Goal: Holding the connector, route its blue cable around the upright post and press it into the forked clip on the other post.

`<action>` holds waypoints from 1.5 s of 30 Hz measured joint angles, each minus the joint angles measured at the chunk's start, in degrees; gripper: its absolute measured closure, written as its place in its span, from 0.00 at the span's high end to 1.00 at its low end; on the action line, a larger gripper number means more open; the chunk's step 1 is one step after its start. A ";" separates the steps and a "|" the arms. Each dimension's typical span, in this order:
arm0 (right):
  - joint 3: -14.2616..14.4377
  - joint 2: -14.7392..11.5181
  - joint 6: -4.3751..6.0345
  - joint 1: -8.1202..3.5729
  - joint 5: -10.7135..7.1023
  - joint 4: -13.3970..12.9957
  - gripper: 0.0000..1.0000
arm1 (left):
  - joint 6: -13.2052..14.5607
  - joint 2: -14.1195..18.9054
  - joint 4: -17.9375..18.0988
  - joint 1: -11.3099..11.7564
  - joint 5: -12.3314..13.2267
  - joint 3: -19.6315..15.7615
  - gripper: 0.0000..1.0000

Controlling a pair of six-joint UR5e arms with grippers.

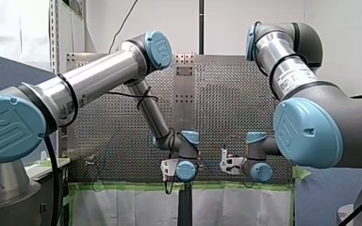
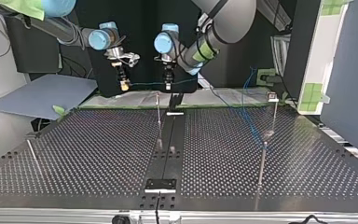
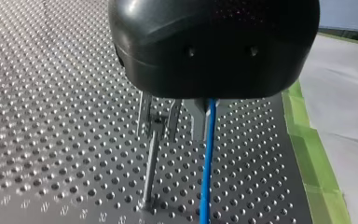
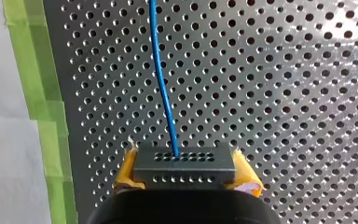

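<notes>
My right tool (image 4: 186,175) pinching the connector (image 4: 184,161), blue cable (image 4: 163,84) leading ahead, green tape (image 4: 32,70) at bench (image 4: 284,93) edge just beside, my left tool (image 2: 168,85), grip I cannot tell, its wrist view shows blue cable, thin post (image 2: 159,116).

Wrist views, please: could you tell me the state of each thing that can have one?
Dark perforated block connector: clamped by my right gripper, between its yellow pads.
Thin blue cable: plugged into the connector, pinched by my left gripper.
Forked metal clip on its post: empty, cable beside it.
</notes>
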 joint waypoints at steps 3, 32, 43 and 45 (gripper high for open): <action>-0.01 0.03 -0.01 -0.28 0.05 0.03 0.00 | 1.54 -0.02 0.76 -0.85 -0.69 0.02 0.00; -1.84 3.76 0.35 -3.44 0.25 -0.64 0.00 | 0.61 -4.52 0.36 -2.80 -1.40 4.28 0.00; -2.87 3.79 0.52 -3.76 0.10 -0.45 0.00 | -0.26 -4.54 -0.15 -1.54 -1.42 5.26 0.00; -3.17 3.79 0.55 -3.76 0.08 -0.38 0.00 | -0.26 -4.54 -0.38 -1.36 -1.42 5.69 0.00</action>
